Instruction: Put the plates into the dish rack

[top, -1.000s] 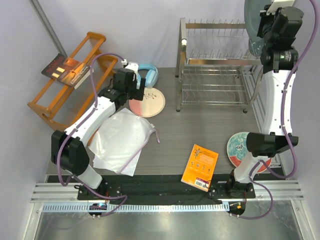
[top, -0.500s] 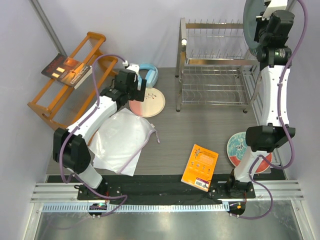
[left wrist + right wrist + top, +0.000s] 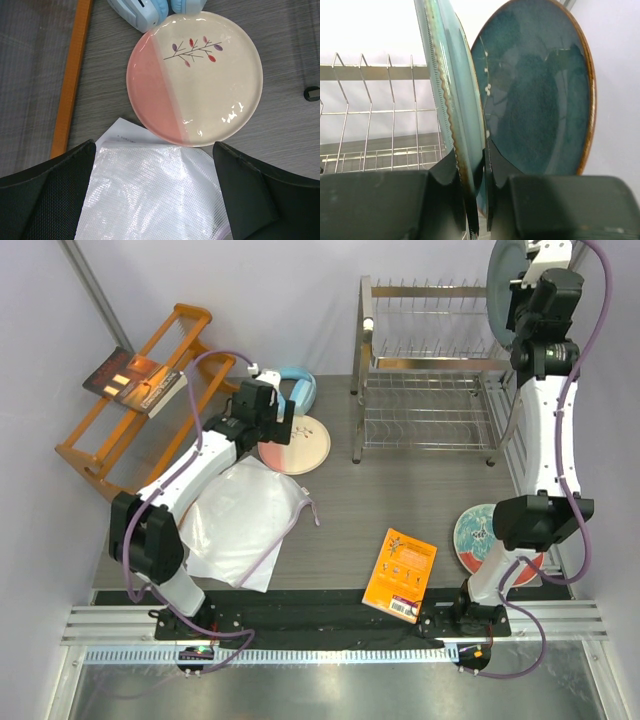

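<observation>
Compared with a second ago, the right arm has come down a little, so the right gripper (image 3: 532, 288) and its plate sit lower at the right end of the dish rack (image 3: 430, 380). The left arm has barely shifted. The right gripper's fingers are clamped on the lower rim of the pale grey-green plate (image 3: 451, 75), which is held on edge, nearly upright, its glazed rim showing a thin brown line. Just behind it in the right wrist view stands the dark teal plate (image 3: 535, 90), upright, glossy, brown-edged, with a few white flecks near its left side; whether the two plates touch cannot be told. The rack's silver wire prongs rise to the left of them. The left gripper (image 3: 154, 150) hangs with its fingers wide apart, holding nothing, over the edge of a clear plastic bag (image 3: 150, 195). The pink-and-cream plate (image 3: 195, 80) lies flat on the table just beyond, its sprig of red and purple leaves facing up, with light blue headphones (image 3: 145, 10) at its far edge. The teal-and-red patterned plate (image 3: 478, 535) lies flat at the near right, partly hidden by the right arm, beside an orange book (image 3: 400, 575).
</observation>
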